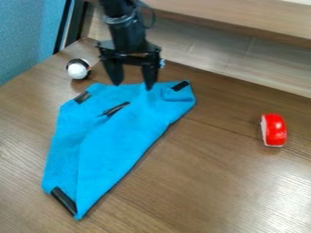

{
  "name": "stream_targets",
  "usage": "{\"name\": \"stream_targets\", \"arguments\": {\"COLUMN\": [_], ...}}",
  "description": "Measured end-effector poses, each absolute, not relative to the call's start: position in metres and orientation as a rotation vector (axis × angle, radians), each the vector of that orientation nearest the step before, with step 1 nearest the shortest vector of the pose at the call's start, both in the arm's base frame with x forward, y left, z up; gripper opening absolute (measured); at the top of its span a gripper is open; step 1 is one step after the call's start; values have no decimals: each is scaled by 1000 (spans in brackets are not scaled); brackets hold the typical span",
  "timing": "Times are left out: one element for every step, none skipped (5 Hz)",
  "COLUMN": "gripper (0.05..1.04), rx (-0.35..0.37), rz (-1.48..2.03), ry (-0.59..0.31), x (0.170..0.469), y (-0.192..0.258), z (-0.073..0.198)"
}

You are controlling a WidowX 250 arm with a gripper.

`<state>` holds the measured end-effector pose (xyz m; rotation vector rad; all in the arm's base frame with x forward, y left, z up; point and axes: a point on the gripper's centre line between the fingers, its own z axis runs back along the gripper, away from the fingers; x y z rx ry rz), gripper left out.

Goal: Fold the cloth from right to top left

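Landmark = blue cloth [117, 143], lying on the wood-grain table [200, 182], top edge at the gripper [132, 84]. We have the fingers apart over that edge. Cloth: soft, matte, creased lengthwise, lopsided wedge tapering to a bottom point; dark patches at the corners, dark strip [114, 109] mid-upper. Long right edge runs diagonally. We get broad room right of cloth, out to a glossy red rounded piece [275, 130] with a pale side. Tighter upper left: black-and-white ball [77, 69] near the cloth corner. Smooth wood ledge [243, 19] beyond the cloth.
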<state>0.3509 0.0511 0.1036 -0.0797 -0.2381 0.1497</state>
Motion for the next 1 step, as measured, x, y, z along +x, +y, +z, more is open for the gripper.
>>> {"name": "stream_targets", "arguments": {"gripper": [1000], "rx": [-89], "rz": [51], "ry": [-245], "x": [360], "y": [23], "z": [117]}}
